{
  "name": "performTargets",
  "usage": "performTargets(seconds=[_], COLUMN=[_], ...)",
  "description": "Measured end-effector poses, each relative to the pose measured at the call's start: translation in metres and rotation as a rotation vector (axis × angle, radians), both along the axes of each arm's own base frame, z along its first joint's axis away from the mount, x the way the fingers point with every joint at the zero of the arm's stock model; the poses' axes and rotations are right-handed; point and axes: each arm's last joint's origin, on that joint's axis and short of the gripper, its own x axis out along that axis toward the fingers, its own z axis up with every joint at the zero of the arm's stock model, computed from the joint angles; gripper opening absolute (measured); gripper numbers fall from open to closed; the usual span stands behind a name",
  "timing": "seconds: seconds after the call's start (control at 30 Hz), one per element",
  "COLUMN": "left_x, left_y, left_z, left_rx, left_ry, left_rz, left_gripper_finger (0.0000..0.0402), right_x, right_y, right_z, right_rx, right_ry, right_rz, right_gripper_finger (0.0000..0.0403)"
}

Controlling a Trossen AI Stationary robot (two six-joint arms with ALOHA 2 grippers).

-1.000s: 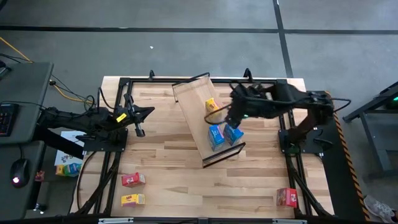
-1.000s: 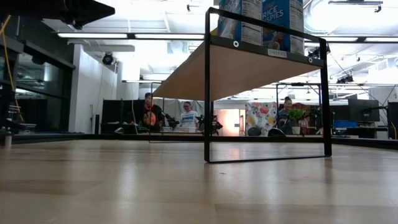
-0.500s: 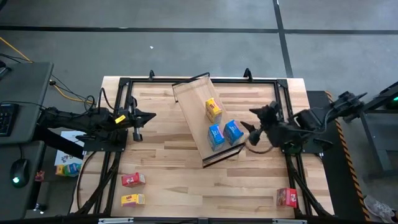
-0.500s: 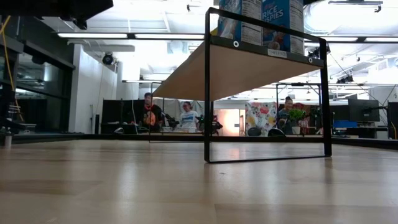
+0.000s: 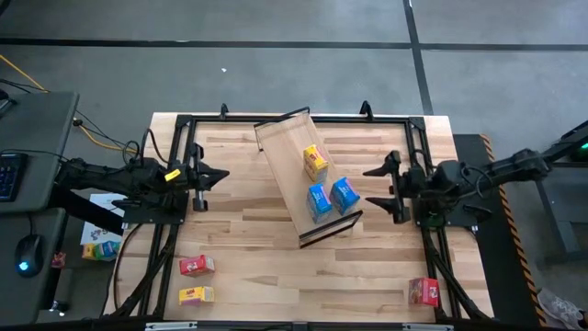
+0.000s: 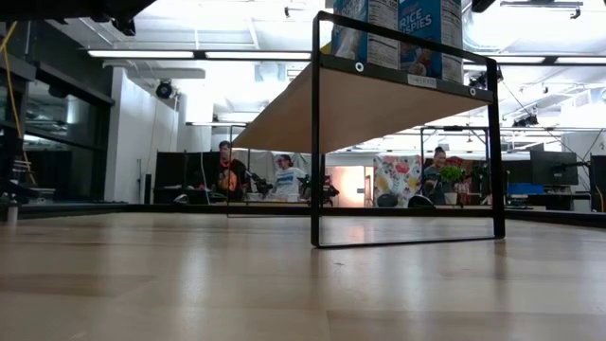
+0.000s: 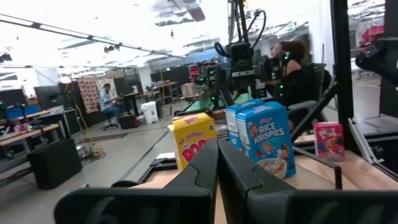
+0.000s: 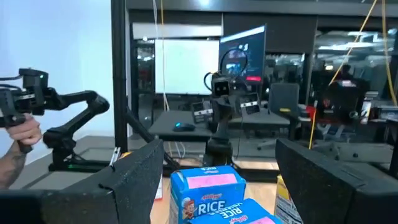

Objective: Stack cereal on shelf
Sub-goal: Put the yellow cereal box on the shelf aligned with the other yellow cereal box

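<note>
The shelf [image 5: 296, 156] lies slantwise on the middle of the table, raised on its dark frame [image 6: 407, 152]. A yellow cereal box [image 5: 315, 161] and two blue ones [image 5: 320, 200] [image 5: 344, 194] stand upright on its board. On the tabletop, near the front edge, lie a red box [image 5: 196, 265], a yellow box [image 5: 196, 294] and another red box [image 5: 424, 291]. My right gripper [image 5: 386, 188] hovers open just right of the shelf, facing the blue boxes [image 8: 214, 196]. My left gripper [image 5: 208, 178] is shut and waits left of the shelf.
Dark frame rails [image 5: 418, 165] run along the table's left and right sides under both arms. Bare tabletop [image 5: 276, 276] stretches between the shelf and the near edge. People sit at desks in the room beyond the table [image 6: 227, 175].
My right gripper has drawn back from above the blue boxes on the shelf toward the table's right edge and now faces the shelf from the side. The boxes have stayed where they stood. My left gripper has barely moved.
</note>
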Motion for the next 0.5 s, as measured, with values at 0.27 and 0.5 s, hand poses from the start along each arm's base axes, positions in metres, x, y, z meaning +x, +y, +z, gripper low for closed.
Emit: performTargets(seconds=[0.27,0.5], left_x=[-0.001,-0.001], left_y=[0.000,0.000], left_z=[0.003,0.004], left_rx=[-0.019,-0.024], left_ry=[-0.034,-0.040], left_rz=[-0.003,-0.003], left_gripper_finger=[0.0001,0.0001], right_x=[0.004,0.008], right_y=[0.000,0.001], right_z=[-0.019,-0.021], right_rx=[0.036,0.031], right_ry=[0.030,0.045], right_rz=[-0.021,-0.022], right_gripper_finger=[0.0303,0.0303])
